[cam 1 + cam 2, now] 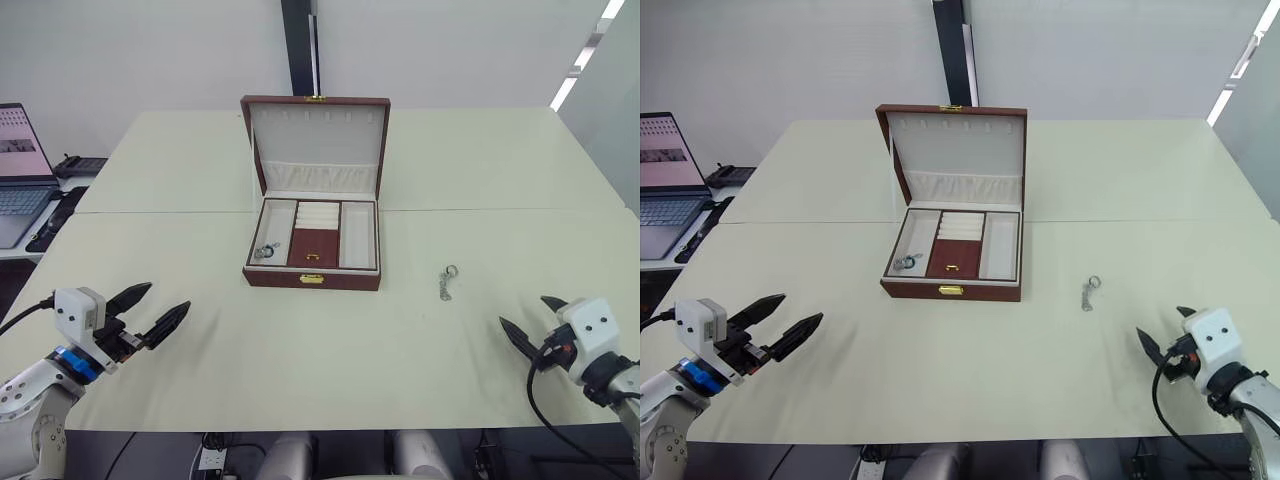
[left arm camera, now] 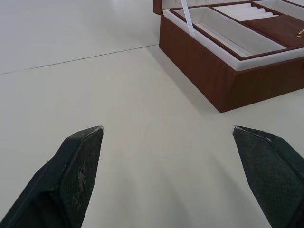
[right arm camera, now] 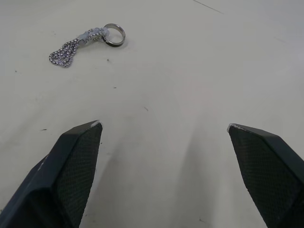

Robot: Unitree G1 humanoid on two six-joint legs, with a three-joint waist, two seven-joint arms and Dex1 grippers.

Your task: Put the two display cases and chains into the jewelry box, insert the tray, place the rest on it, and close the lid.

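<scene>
The jewelry box point(image 1: 345, 281) stands open at the table's middle, its lid point(image 1: 318, 135) upright behind it. The tray point(image 1: 313, 245) sits inside, brown centre panel and gold pull showing. One silver trinket point(image 1: 266, 251) lies in the tray's left compartment. A second trinket point(image 1: 447, 283), a ring with a short chain piece point(image 3: 90, 40), lies on the table right of the box, also ahead of my right gripper. My left gripper point(image 1: 169, 296) hovers open and empty near the front left. My right gripper point(image 1: 522, 310) is open and empty at the front right. The display cases and chains are hidden.
A laptop point(image 1: 20, 170) and black devices point(image 1: 78, 165) sit on a side surface at the far left. A seam point(image 1: 500, 209) runs across the table behind the box. A dark pillar point(image 1: 300, 45) rises beyond the far edge.
</scene>
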